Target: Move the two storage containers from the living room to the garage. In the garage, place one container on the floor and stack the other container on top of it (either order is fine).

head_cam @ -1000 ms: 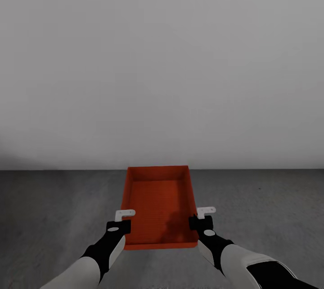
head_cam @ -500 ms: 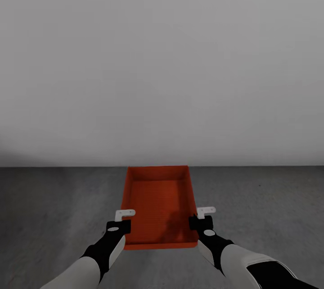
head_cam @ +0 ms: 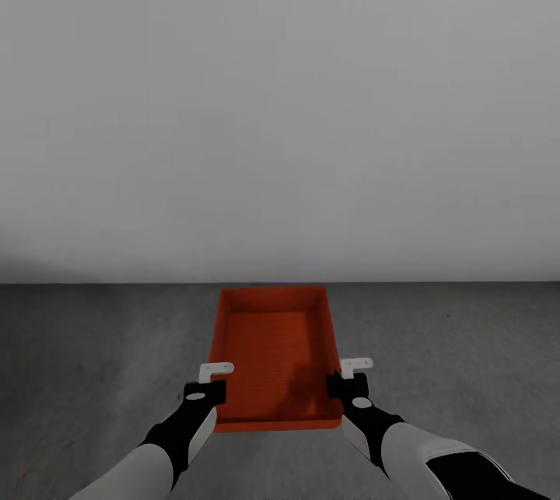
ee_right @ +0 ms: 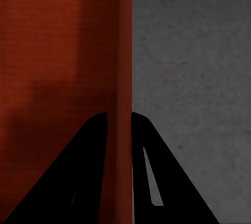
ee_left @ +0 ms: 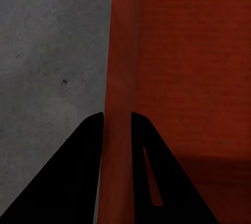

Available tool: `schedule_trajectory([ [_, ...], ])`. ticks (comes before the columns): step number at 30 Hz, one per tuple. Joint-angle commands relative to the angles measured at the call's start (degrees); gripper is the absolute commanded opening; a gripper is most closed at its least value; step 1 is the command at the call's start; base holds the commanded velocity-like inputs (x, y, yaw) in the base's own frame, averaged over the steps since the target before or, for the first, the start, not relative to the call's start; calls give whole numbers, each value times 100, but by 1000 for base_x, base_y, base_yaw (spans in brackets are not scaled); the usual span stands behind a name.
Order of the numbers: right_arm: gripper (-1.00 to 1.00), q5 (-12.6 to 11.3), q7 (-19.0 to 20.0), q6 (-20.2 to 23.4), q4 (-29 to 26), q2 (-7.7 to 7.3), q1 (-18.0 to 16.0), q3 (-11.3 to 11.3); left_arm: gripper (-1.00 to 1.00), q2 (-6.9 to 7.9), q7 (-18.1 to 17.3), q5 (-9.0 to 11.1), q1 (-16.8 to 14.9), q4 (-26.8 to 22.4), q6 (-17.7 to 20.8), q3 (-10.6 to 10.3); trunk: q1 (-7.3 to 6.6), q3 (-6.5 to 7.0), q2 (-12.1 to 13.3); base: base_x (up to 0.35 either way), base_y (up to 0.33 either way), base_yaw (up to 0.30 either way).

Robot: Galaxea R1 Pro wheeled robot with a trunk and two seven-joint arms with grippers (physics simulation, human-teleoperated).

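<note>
Container carried over garage floor

I hold the container (head_cam: 272, 356), long axis running away from me, left gripper (head_cam: 211, 377) and right gripper (head_cam: 351, 374) each pinching a side wall.

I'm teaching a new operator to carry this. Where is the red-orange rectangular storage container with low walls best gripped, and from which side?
By its two thin long side walls, near the end closest to the robot, one gripper from each side. The red-orange rectangular storage container is open-topped, so a finger fits inside and one outside each wall. The left gripper and right gripper pinch it that way above the grey concrete floor.
</note>
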Motion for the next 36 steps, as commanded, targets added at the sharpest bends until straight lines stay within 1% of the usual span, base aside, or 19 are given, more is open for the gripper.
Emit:
schedule_trajectory([
  [1, -100, 63, 8, 10, 12, 20, 2, -185, -100, -4, 125, -133, -5, -35, -219, 157, -1, -14, -3, 0, 0, 0],
  [36, -100, 72, 9, 10, 12, 20, 3, -185, -100, -4, 125, -142, -5, -52, -219, 149, -1, -339, -3, 0, 0, 0],
])
